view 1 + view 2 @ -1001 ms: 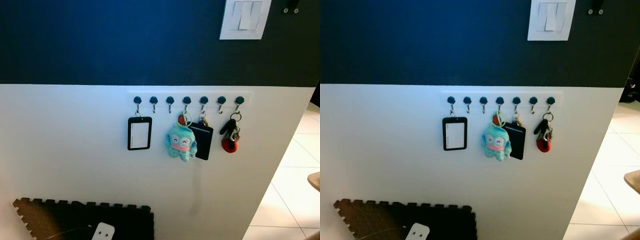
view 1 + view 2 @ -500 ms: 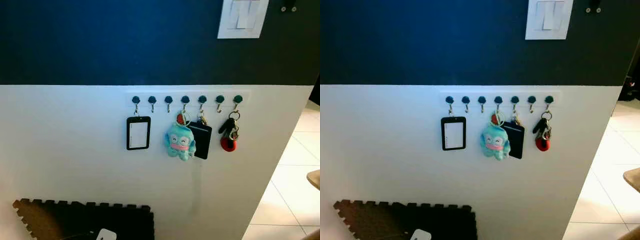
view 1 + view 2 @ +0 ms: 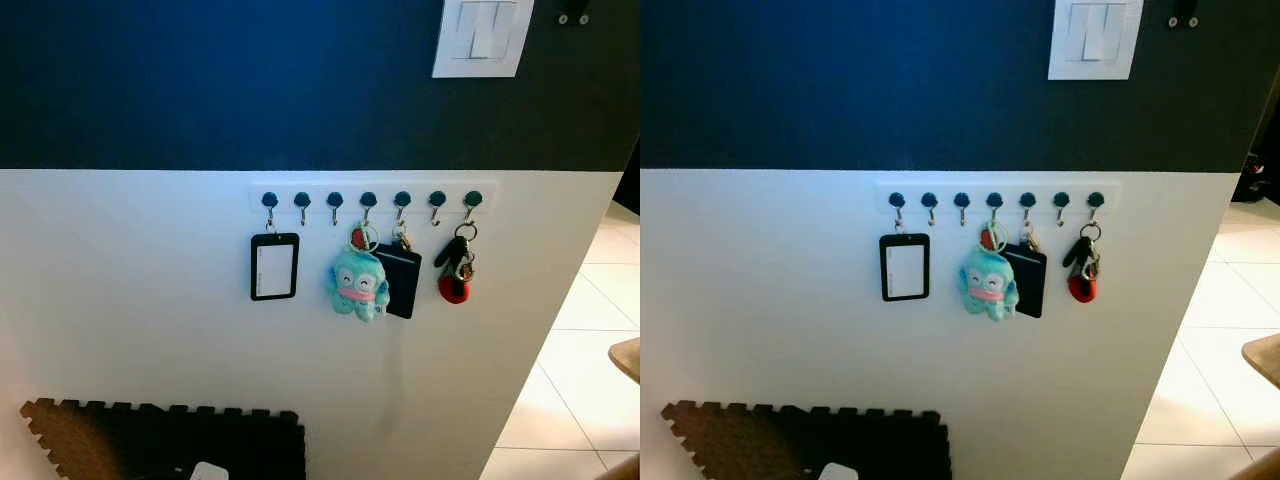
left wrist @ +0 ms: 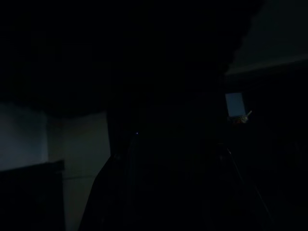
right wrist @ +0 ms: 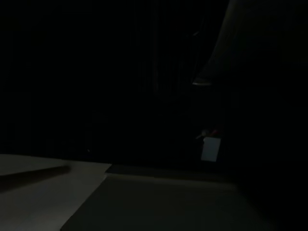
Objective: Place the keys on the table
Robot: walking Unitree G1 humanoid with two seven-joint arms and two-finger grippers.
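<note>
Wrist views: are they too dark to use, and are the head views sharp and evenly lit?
Left wrist view: nearly black, faint pale surfaces. Right wrist view: the same, with a dim pale floor patch. Left eye view: sharp; keys and plush keychain read clearly on the hook rail; light switch slightly overexposed.

Home hallway: wall key hooks point(image 3: 368, 199), light switch point(image 3: 477, 38), tiled floor point(image 3: 575, 380)

Head views evenly lit, sharp; wrist views near-black.
</note>
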